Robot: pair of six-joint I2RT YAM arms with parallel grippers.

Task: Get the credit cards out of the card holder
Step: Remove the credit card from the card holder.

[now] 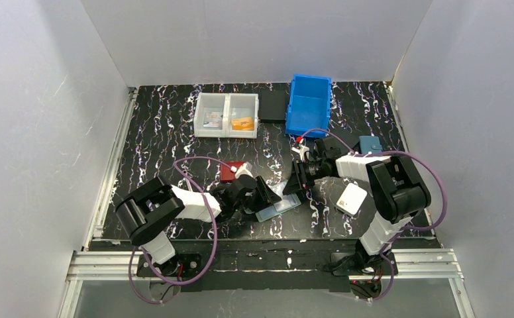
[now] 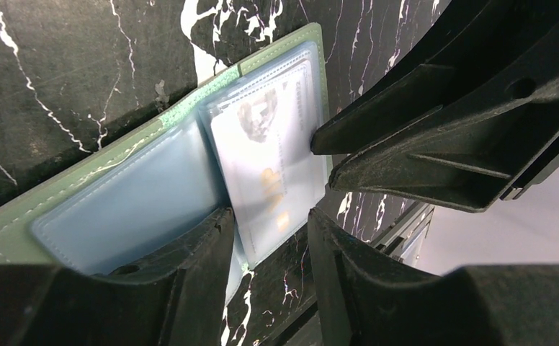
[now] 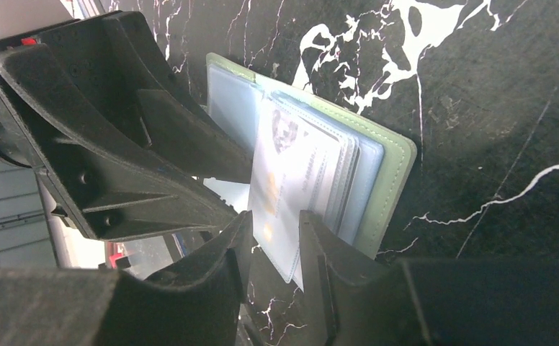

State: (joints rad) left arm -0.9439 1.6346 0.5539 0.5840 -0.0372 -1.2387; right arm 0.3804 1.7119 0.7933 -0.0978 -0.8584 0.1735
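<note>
Seen from above: sage-green card holder (image 1: 277, 207) lying open on the black marbled surface (image 1: 168, 132), near the front edge, between the two arms. Left arm (image 1: 175, 202) folded low, reaching right; right arm (image 1: 387, 179) bent at the elbow, reaching left and down. Left claw (image 2: 271, 245) apart, straddling the lower edge of a clear sleeve (image 2: 302, 61) with a pale credit card (image 2: 262, 166) inside (orange marks on its face). Right claw (image 3: 275, 249) part open, straddling the fanned sleeve leaves at a side edge. Red wallet (image 1: 231, 171) just behind the left claw.
</note>
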